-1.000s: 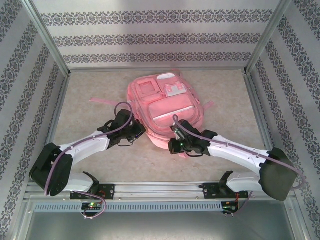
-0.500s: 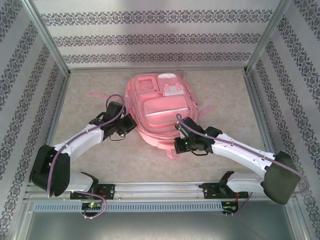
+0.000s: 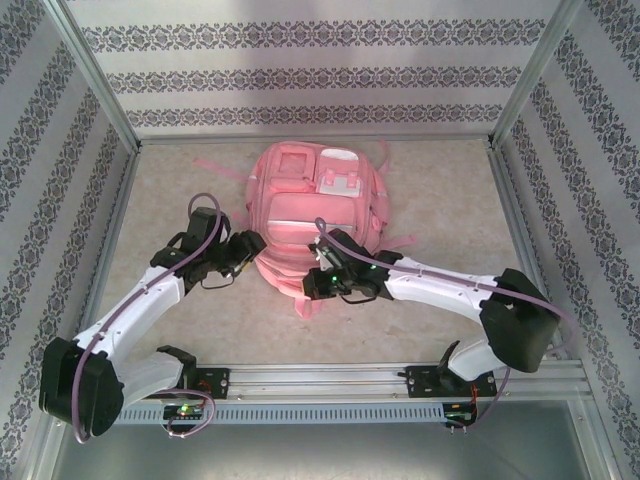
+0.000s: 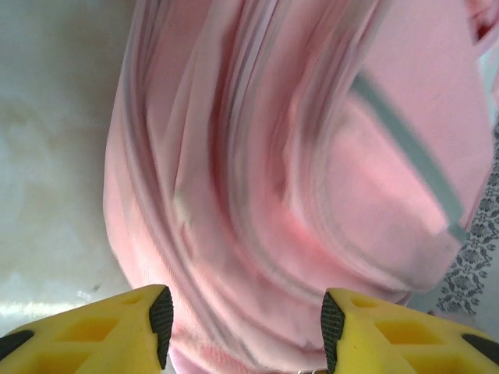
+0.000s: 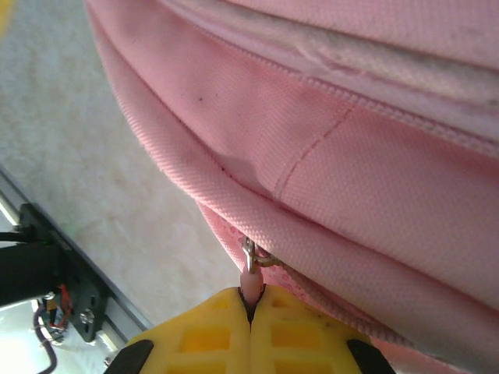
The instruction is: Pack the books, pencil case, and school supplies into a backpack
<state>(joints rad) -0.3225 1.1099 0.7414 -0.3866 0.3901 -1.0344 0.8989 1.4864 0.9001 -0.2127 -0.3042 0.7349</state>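
From above, the backpack (image 3: pixel 315 205) has slid toward 9 o'clock since a second ago and turned slightly. The left arm (image 3: pixel 150 298) has drawn back toward 9 o'clock. The left jaws, shut then, now stand partly apart just beside the backpack's 8 o'clock edge. The right arm (image 3: pixel 440 288) has swung in toward the middle, with the right jaws at the backpack's 6 o'clock edge. The backpack lies front-up on a mottled beige tabletop (image 3: pixel 460 200), which has patterned walls (image 3: pixel 300 75) on three sides and metal posts at the corners. Bare tabletop lies open at 3 and 9 o'clock of the backpack, and thin straps trail out on both sides.

At the left wrist, two yellow fingers (image 4: pixel 117 331) sit at a middling gap and grip nothing. The blurred pink backpack (image 4: pixel 296 171) rises toward 12 o'clock, with pale tabletop (image 4: pixel 47 156) at 9 o'clock.

At the right wrist, the right jaws are closed tight on the zip pull (image 5: pixel 249 274) hanging under the backpack (image 5: pixel 351 156) seam. Tabletop (image 5: pixel 101 164) runs toward 9 o'clock, and the base rail (image 5: pixel 54 292) sits at 8 o'clock.
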